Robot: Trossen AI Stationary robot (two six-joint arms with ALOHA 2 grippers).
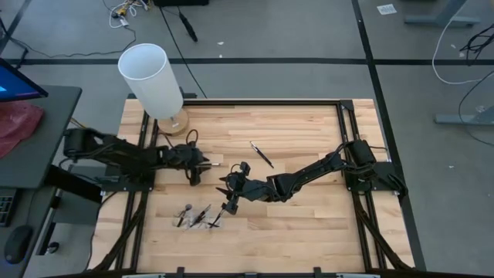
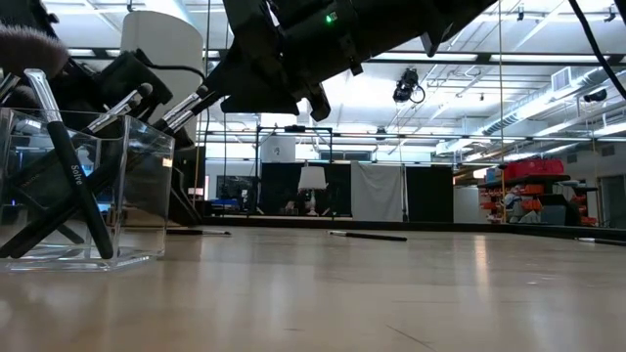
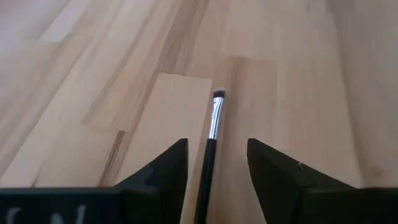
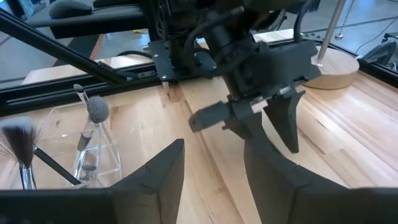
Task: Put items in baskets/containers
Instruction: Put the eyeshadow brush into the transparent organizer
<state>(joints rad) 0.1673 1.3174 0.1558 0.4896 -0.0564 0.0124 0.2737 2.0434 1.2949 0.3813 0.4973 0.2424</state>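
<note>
Left gripper (image 3: 214,165) low over table (image 1: 309,224), fingers parted, straddling a brush (image 3: 211,134): black handle, silver ferrule, small dark tip, lying flat, untouched. Right gripper (image 4: 211,168) also spread, empty, near the clear tray (image 4: 93,155). Tray holds several brushes (image 2: 68,176) leaning against its walls; one black handle carries white lettering, not legible. Another brush (image 1: 262,154) lies loose mid-table, well apart. White cylinder (image 1: 152,79) stands at the far left corner.
</note>
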